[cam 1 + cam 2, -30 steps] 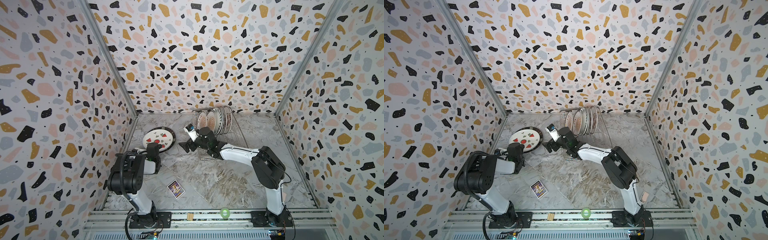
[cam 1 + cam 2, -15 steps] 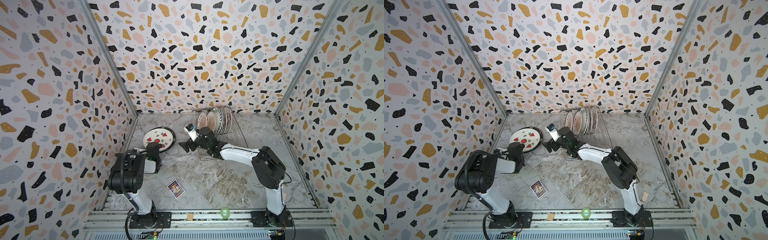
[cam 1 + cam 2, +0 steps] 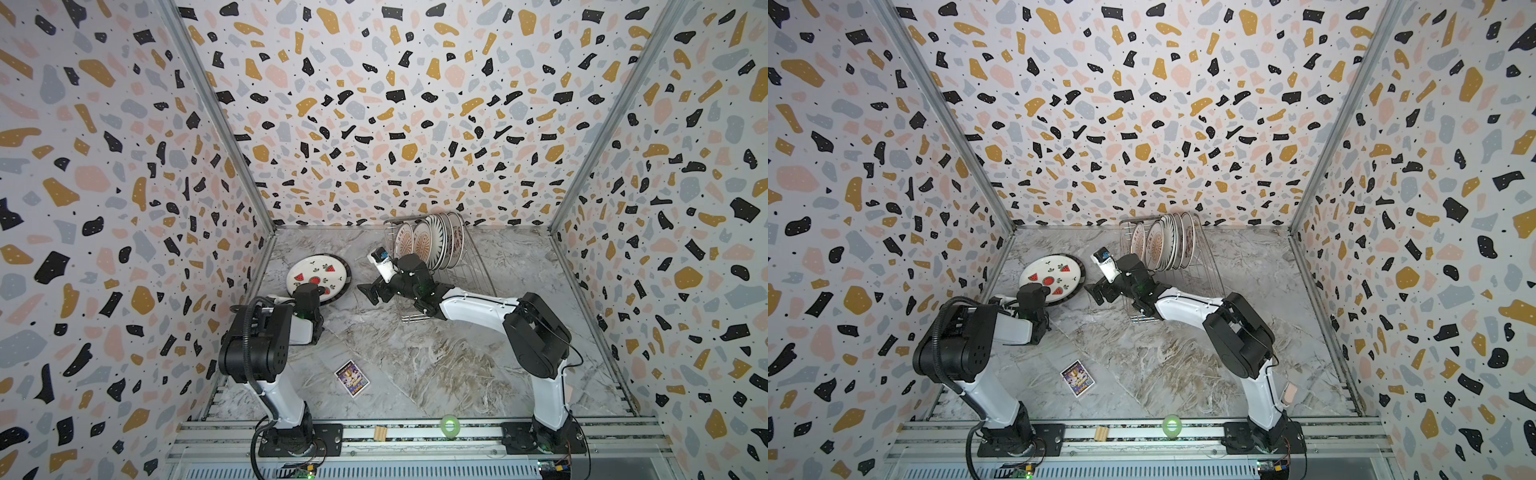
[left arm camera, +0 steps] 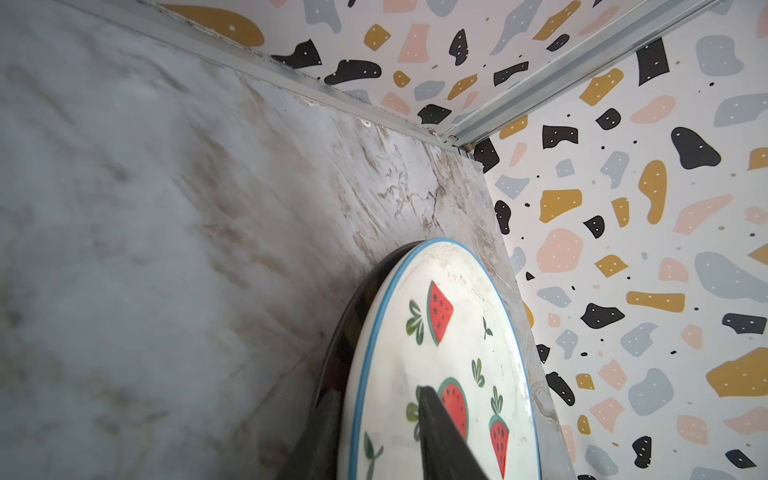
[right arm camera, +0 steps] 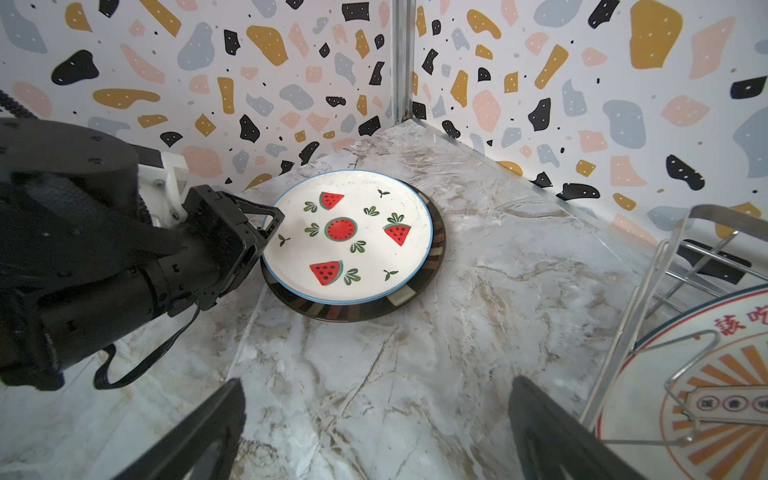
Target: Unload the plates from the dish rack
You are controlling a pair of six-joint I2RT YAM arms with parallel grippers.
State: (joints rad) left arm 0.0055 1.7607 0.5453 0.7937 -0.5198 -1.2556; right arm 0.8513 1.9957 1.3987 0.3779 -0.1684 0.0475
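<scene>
- Our left gripper (image 5: 268, 232) has its fingers (image 4: 440, 440) drawn narrow on the near rim of the watermelon plate (image 5: 353, 232). One finger lies on the plate's face and the other sits beneath its edge.
- That plate lies flat on a dark-rimmed plate (image 5: 365, 311). Both rest on the left side of the table (image 3: 415, 353), out of the dish rack (image 3: 467, 270).
- Our right gripper (image 5: 378, 382) stands wide apart with nothing between its fingers (image 5: 208, 432). It hovers over bare table between the stacked pair and the rack.
- In both top views we see the other plates (image 3: 432, 245) standing on edge at the rack's far end.
- Closest to our right gripper is the sunburst plate (image 5: 706, 395), with orange rays and red characters.
- A purple card (image 3: 352, 378) lies nearer the front, well apart from both grippers.
</scene>
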